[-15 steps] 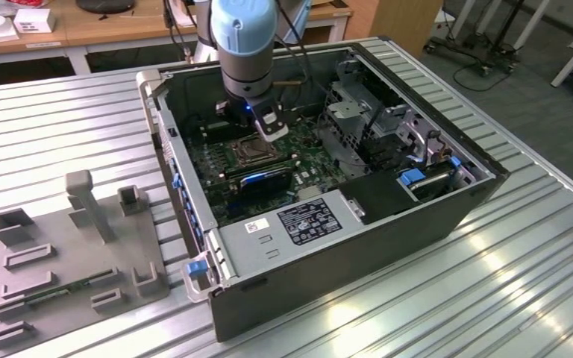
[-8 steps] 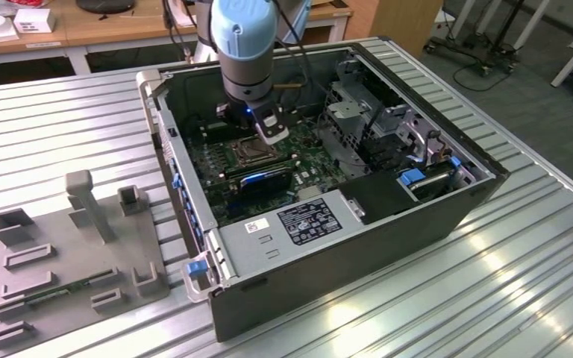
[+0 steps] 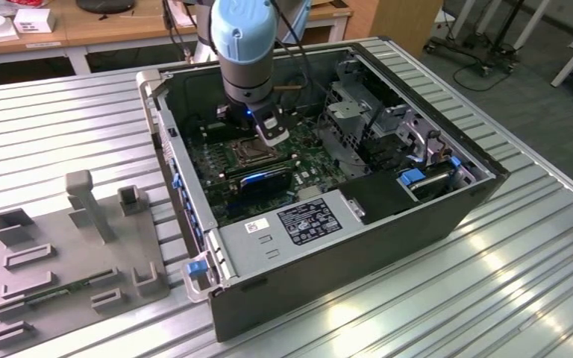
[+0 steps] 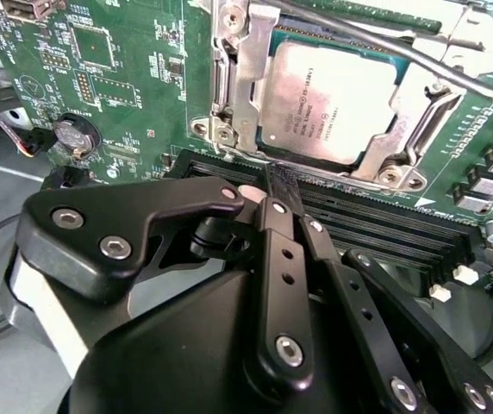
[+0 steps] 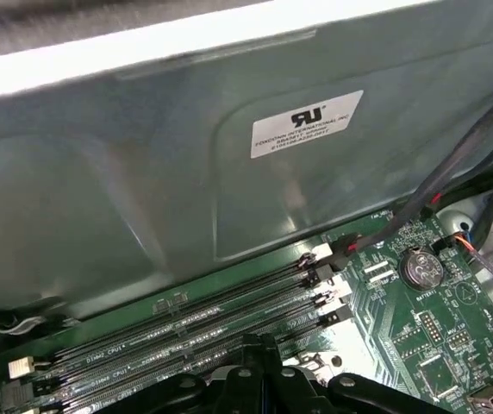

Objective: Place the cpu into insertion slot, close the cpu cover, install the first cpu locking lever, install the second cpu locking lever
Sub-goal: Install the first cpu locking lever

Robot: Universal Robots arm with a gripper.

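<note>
Second wrist view gives the clearest account: the cpu (image 4: pixel 328 103) lies flat in the insertion slot (image 4: pixel 229 86), its silvery top showing through the cut-out of the cpu cover (image 4: pixel 251 65), which appears folded down around it. So the first step looks done and the cover looks closed, or very nearly so. A thin metal rod, probably one locking lever (image 4: pixel 436 65), slants across the far corner of the socket and seems not yet tucked under its catch; whether either lever is latched cannot be told. The tool (image 4: pixel 279 183) has its fingers pressed together, pinching nothing, with the tips just at the near edge of the socket beside the memory slots (image 4: pixel 384 224).

Exterior view shows the arm reaching down into the open computer case (image 3: pixel 366 246), which lies on the slatted tabletop (image 3: pixel 525 298), the tool (image 3: pixel 269 140) right above the socket (image 3: pixel 248 153) on the motherboard (image 3: pixel 207 160). A grey fixture tray (image 3: pixel 77 261) sits well apart on the exterior view's left.

My judgement: the task is about halfway, with the levers left.
</note>
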